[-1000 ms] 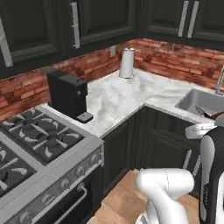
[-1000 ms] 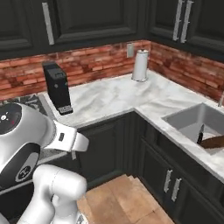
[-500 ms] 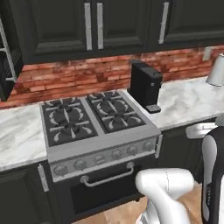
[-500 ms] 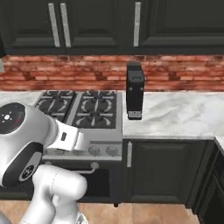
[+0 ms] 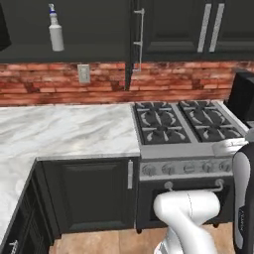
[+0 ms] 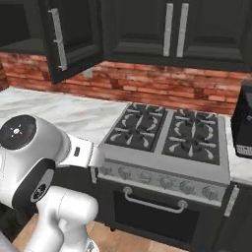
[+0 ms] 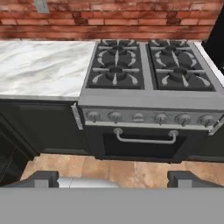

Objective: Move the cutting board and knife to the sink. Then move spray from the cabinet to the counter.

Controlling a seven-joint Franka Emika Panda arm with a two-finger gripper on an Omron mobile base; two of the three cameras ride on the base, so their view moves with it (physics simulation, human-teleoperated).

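Observation:
The pale spray (image 5: pixel 55 32) with its blue nozzle stands upright inside the open dark cabinet (image 5: pixel 94 27), high above the marble counter (image 5: pixel 64 129). The cabinet's door (image 6: pixel 74 34) hangs swung out toward me. In the hand view my gripper (image 7: pixel 116 179) is open and holds nothing. Its dark fingertips (image 7: pixel 43 178) stand far apart, low in front of the oven, well below and right of the spray. The counter (image 7: pixel 41 65) lies left of the stove there. The cutting board and the knife are out of view.
A gas stove (image 5: pixel 183 124) with oven handle (image 7: pixel 144 139) sits right of the counter. A black coffee machine (image 6: pixel 243 123) stands at the far right. Closed dark wall cabinets (image 6: pixel 172 29) and red brick (image 5: pixel 188 79) run behind. Wooden floor (image 7: pixel 131 168) lies below.
The base has swung left, so the whole scene slid right. The sink corner is gone from view, the stove moved right, and the open cabinet with the spray came in.

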